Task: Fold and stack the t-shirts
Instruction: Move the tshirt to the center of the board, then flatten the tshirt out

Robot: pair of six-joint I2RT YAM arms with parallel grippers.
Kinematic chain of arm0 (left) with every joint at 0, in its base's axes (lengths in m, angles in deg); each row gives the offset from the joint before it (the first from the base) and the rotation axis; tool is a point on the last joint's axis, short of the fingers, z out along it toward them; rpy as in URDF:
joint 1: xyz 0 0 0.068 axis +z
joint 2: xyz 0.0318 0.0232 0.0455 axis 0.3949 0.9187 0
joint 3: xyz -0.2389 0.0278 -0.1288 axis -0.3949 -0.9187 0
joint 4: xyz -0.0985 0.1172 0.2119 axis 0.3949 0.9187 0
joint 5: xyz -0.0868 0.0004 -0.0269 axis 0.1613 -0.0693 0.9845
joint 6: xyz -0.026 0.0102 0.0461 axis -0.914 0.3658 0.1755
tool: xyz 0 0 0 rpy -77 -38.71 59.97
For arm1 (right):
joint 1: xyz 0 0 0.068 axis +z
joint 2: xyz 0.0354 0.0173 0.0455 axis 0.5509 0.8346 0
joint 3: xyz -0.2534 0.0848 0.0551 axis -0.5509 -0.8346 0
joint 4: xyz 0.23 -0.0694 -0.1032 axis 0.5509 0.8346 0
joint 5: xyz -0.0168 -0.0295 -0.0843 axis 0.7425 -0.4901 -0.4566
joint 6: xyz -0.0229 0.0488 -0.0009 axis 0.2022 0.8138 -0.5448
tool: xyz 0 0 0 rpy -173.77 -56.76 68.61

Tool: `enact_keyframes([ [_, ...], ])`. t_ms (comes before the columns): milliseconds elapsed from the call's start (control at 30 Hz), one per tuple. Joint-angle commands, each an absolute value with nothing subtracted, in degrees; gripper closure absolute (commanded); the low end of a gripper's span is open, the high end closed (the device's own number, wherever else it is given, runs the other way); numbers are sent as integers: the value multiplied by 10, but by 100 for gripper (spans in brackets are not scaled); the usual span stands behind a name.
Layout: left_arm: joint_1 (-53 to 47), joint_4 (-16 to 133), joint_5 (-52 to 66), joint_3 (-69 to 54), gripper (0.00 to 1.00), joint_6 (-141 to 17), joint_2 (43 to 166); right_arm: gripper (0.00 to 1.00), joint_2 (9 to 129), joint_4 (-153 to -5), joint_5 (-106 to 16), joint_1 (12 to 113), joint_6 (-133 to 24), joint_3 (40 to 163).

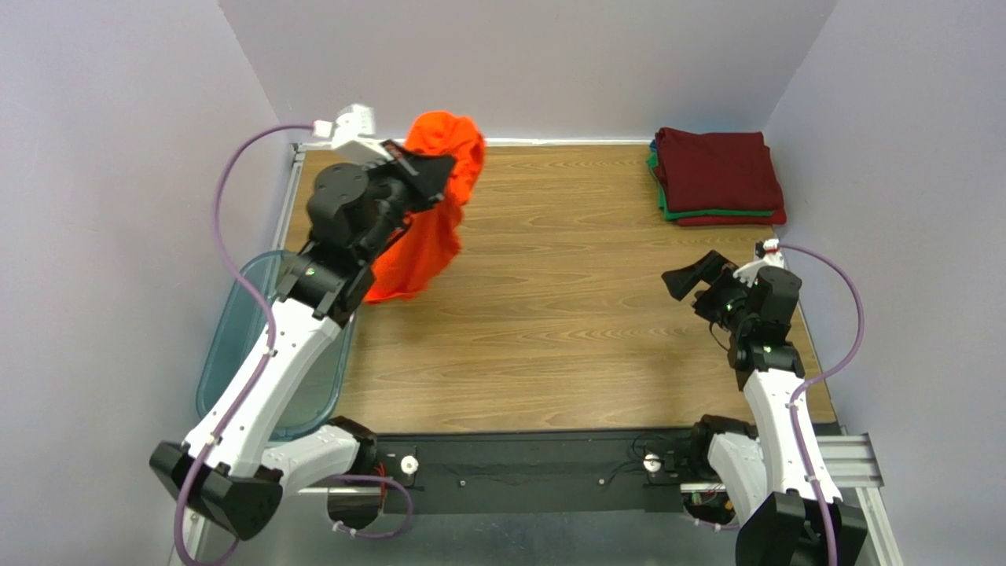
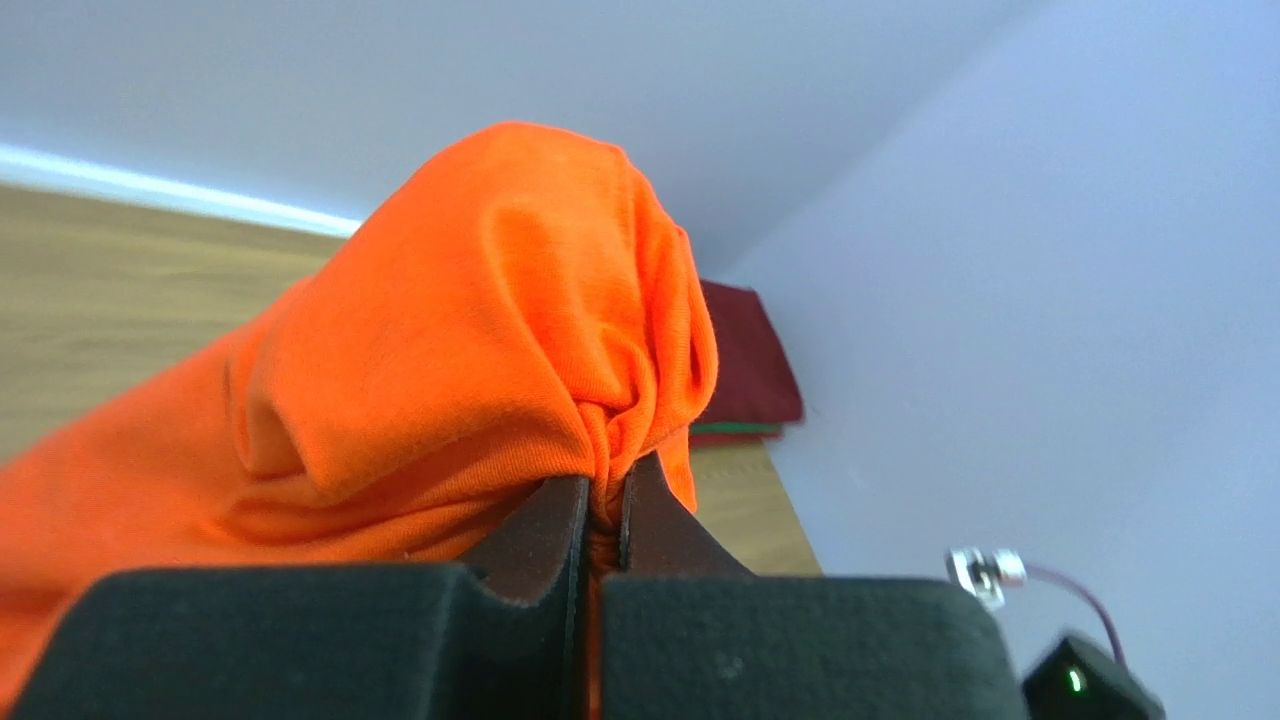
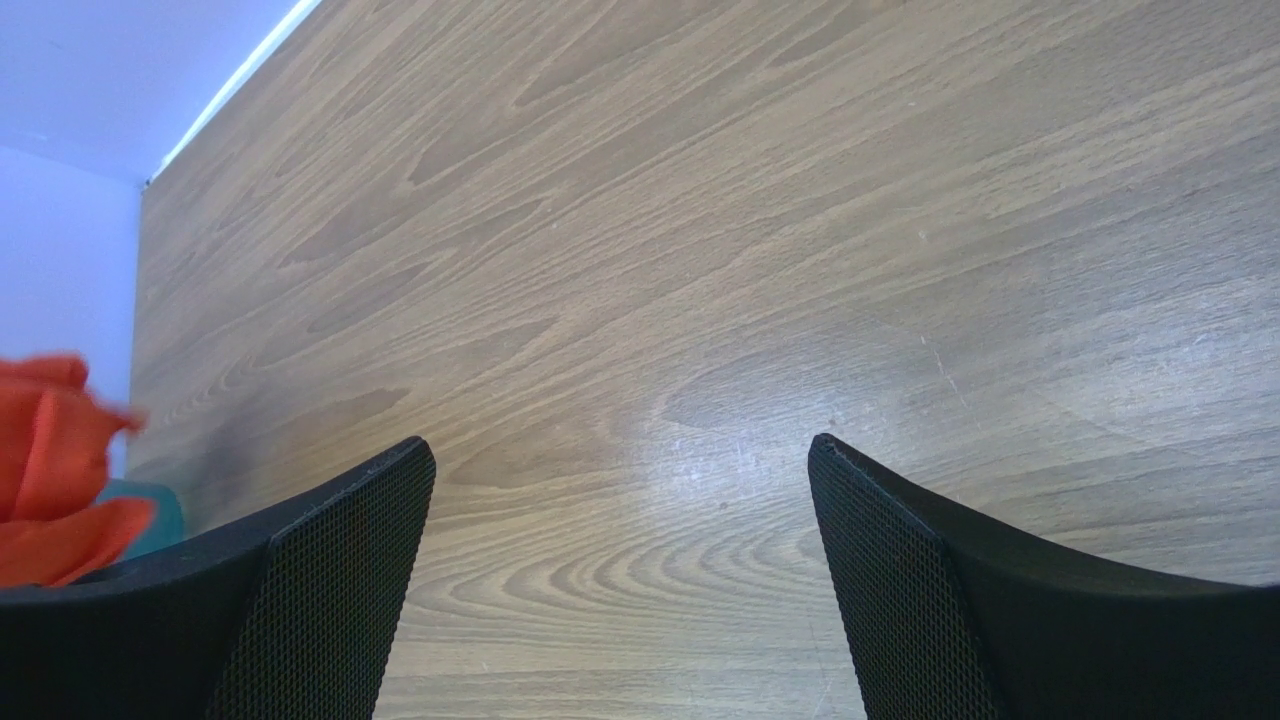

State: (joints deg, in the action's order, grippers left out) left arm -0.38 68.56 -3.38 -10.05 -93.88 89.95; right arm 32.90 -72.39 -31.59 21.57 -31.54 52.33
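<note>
My left gripper (image 1: 439,172) is raised at the far left of the table and is shut on a bunched fold of the bright orange t-shirt (image 1: 428,224), which hangs from it down to the wood. In the left wrist view the cloth (image 2: 481,345) bulges over the shut gripper (image 2: 606,503). A stack of folded t-shirts (image 1: 717,175), dark maroon on top with green and red edges below, lies at the far right corner; it also shows in the left wrist view (image 2: 747,368). My right gripper (image 1: 688,278) is open and empty above bare wood, its fingers (image 3: 323,570) wide apart.
A translucent blue-grey plastic bin (image 1: 242,342) stands at the table's left edge under my left arm. Grey walls close the table on three sides. The wooden table (image 1: 567,318) lies bare between the orange shirt and the stack.
</note>
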Motion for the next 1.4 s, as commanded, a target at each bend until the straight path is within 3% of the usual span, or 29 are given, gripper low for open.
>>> enact_keyframes([
  [0,-92,593,-39,-51,100,-851,941,0,326,-735,-310,214,-320,514],
  [267,-171,570,-9,-46,100,-825,1020,0,321,-735,-315,214,-324,512],
  [433,-167,583,-142,-129,100,-837,1017,0,327,-736,-319,214,-328,515],
  [467,-156,594,-165,-162,89,-844,1017,0,334,-736,-305,214,-336,518],
  [533,-136,610,-180,-192,42,-867,1021,0,342,-738,-290,214,-344,520],
  [567,-125,629,-183,-218,13,-884,1028,0,351,-739,-290,216,-351,521],
  [600,-101,654,-180,-229,2,-895,1032,0,353,-739,-299,231,-352,521],
  [800,-76,674,-158,-316,2,-917,1022,0,382,-702,-441,332,-361,544],
  [933,-90,673,-112,-355,2,-925,1008,0,396,-652,-483,333,-337,557],
  [1200,-317,664,-73,-323,2,-889,1063,0,411,-612,-512,333,-245,556],
  [1367,-397,658,-51,-266,2,-870,1144,0,429,-606,-516,332,-249,561],
])
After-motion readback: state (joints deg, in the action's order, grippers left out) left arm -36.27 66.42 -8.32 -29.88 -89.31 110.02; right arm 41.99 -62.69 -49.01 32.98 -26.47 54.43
